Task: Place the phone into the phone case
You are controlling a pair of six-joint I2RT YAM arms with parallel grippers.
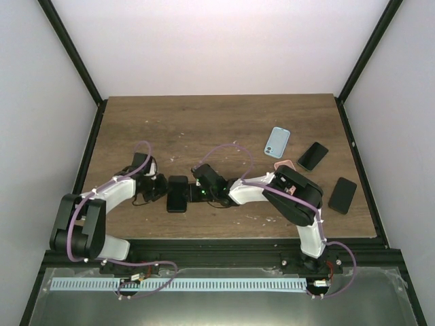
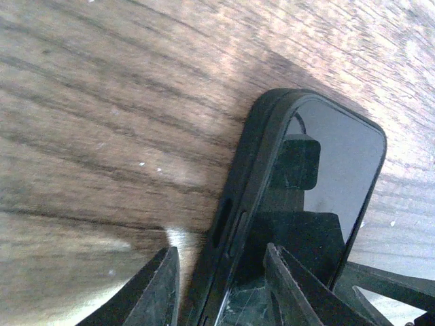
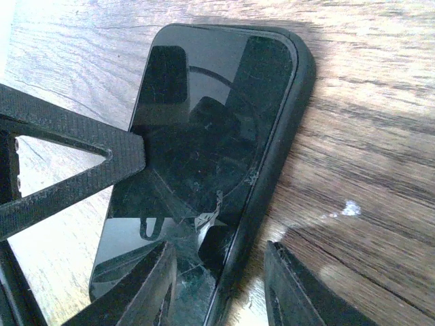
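A black phone [image 1: 178, 193] lies face up in a black case at the table's near middle, with the case rim around its edges. My left gripper [image 1: 163, 189] is open and straddles its left edge. In the left wrist view the gripper [image 2: 219, 250] has one finger over the screen [image 2: 326, 156] and one over the wood, with the case edge [image 2: 245, 197] between. My right gripper [image 1: 196, 190] is open and straddles the right edge the same way [image 3: 219, 246]. The screen [image 3: 197, 136] shows reflections near that finger. The case rim [image 3: 285, 129] wraps the corner.
A light blue case [image 1: 276, 142] lies at the back right. A black phone [image 1: 312, 155] and another black phone or case [image 1: 342, 195] lie near the right edge. A pink item [image 1: 283, 165] peeks from under the right arm.
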